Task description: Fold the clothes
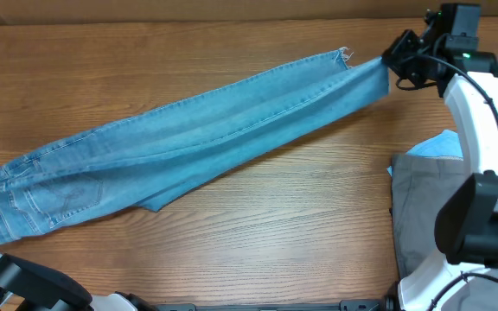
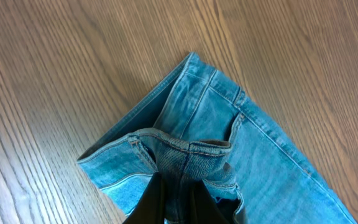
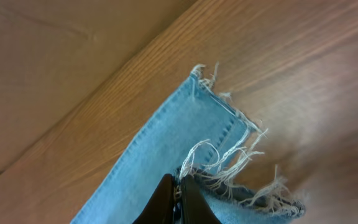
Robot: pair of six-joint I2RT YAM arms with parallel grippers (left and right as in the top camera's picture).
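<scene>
jeans [image 1: 197, 130] lie stretched across the table [image 1: 275, 225], waist near-left | our left gripper [image 2: 178, 186] pinches the waistband [image 2: 185, 147] | our right gripper [image 3: 178, 186] pinches the frayed hem [image 3: 229, 152] far-right

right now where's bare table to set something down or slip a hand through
Two free patches of table: the wide stretch in front of the jeans, left of the grey cloth, and the far-left wedge behind the jeans. Crowded: the right edge, under the right arm, and both jeans ends, pinched by the left gripper and right gripper.

Left-wrist view's bottom edge cuts off the left claw [image 2: 174, 190] and jeans [image 2: 229, 130].
</scene>
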